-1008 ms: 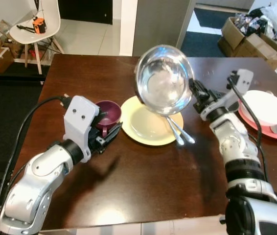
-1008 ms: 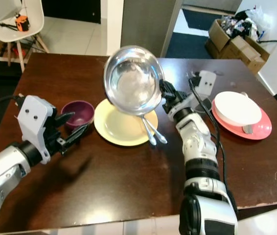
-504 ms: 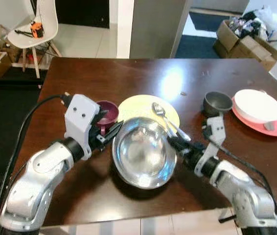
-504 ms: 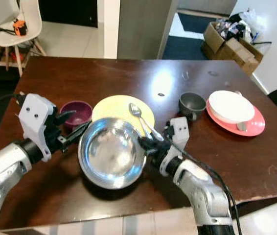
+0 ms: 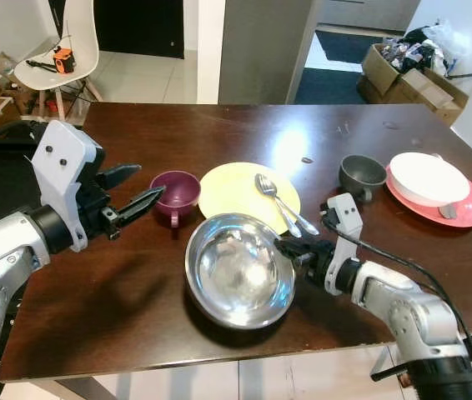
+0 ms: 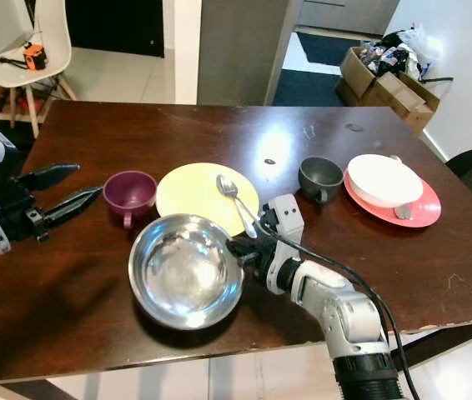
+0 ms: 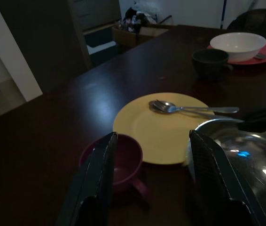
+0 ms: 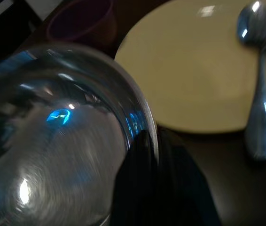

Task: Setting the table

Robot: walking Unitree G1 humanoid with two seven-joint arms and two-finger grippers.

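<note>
Steel bowl held low at frame centre

Our right pincer [image 5: 290, 249] pinches the steel bowl [image 5: 238, 281] rim, ready to set it on the surface [image 5: 136, 275]; our left pincer [image 5: 136, 189] waits spread.

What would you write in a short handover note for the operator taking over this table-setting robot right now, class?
Right gripper: shut on the rim of the steel bowl, which sits low at the table's near edge; I cannot tell if it rests on the wood.
Left gripper: open, empty, hovering beside the purple cup.
Yellow plate at centre holds a spoon and a fork.
Far right setting looks done: grey cup, white bowl on the pink plate.
Left to do: probably place and release the steel bowl.
</note>
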